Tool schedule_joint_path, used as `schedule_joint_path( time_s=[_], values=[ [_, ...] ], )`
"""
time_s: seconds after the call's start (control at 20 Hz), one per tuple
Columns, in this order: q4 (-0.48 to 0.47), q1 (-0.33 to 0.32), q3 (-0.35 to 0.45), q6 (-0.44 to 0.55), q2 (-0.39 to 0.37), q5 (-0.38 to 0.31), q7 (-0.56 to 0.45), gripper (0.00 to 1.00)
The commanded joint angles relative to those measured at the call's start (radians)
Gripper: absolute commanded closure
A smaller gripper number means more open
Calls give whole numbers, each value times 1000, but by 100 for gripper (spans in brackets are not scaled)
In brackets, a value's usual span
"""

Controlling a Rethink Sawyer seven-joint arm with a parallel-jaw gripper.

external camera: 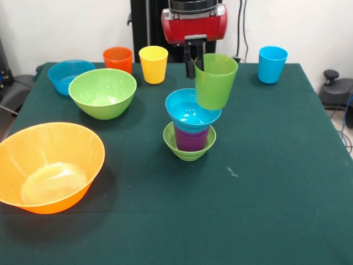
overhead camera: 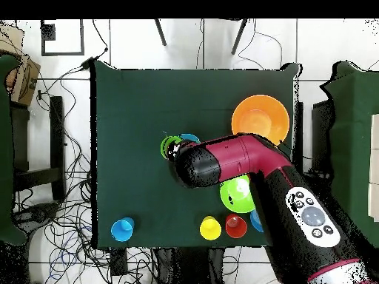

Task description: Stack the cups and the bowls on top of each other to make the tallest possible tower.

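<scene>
There are five cups and five bowls on the green table. The cups are one green cup, one purple cup, one orange cup, one yellow cup and one light blue cup. The bowls are one very large orange bowl, one medium green bowl, one medium blue bowl, one small blue bowl and one small green bowl. The gripper is clenched on the rim of the green cup, one finger inside the cup and one outside, and the cup hangs from it upright, a little tilted, in the air. The tower stands just under the gripper: the small green bowl on the table, the purple cup in it, and the small blue bowl on top of the purple cup. The bottom of the green cup is just above the right edge of the small blue bowl; I cannot tell if they touch. The orange cup and the yellow cup stand to the left of the gripper, at the far edge. The medium green bowl and the medium blue bowl are farther left. The light blue cup is to the right of the gripper, well apart. The large orange bowl is far to the left and nearer to the camera.
</scene>
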Motion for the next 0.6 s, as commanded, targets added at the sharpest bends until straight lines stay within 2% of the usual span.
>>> schedule_joint_path(
  time_s=[0.05, 0.6],
  values=[
    [-66, 20, -40, -21, 28, -76, -62, 100],
    [-78, -9, -23, 25, 7, -57, -106, 100]
  ],
)
